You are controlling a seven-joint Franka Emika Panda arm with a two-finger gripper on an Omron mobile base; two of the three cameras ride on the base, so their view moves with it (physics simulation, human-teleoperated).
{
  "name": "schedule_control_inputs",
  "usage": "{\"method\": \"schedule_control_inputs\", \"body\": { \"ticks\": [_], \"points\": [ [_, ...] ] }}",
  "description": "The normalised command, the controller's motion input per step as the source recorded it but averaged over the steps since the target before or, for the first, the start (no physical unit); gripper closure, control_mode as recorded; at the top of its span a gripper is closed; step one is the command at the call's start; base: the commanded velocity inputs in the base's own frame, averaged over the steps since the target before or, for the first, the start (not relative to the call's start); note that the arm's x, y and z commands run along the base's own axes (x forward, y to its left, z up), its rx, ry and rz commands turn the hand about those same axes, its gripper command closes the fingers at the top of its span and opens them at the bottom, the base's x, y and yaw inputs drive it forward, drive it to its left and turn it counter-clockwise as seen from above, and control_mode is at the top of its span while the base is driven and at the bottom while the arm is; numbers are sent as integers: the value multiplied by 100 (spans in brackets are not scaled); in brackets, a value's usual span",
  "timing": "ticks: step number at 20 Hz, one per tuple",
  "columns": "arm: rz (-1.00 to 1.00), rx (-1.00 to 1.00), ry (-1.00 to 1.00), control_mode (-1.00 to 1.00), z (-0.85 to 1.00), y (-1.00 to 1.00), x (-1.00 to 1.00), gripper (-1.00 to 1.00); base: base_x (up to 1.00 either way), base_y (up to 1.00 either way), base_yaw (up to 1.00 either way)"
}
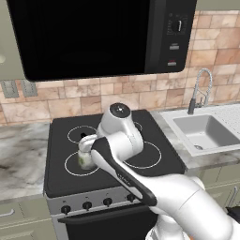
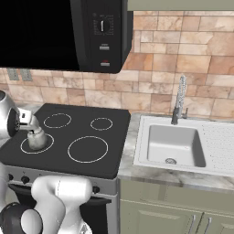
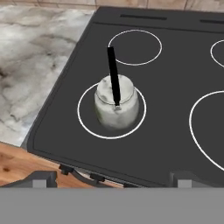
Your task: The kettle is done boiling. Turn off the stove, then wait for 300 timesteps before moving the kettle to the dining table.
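Kettle upright inside front-left burner ring of stove, jaws apart above.

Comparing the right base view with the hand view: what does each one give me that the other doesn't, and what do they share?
Right base view alone: the sink, the faucet, the microwave overhead and the stove's front knobs. Hand view alone: the kettle's black handle arching over its lid, the marble counter beside the stove, and the open fingers low in frame. Both: the kettle on the front-left burner of the stove.
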Motion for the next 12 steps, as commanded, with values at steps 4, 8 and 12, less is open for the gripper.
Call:
{"method": "schedule_control_inputs", "body": {
  "ticks": [4,8,12],
  "points": [
    [0,-4,0,-100,-2,0,3,-100,0,0,0],
    [0,-2,0,-100,-1,0,9,-100,0,0,0],
    [1,0,0,-100,0,0,13,-100,0,0,0]
  ]
}}
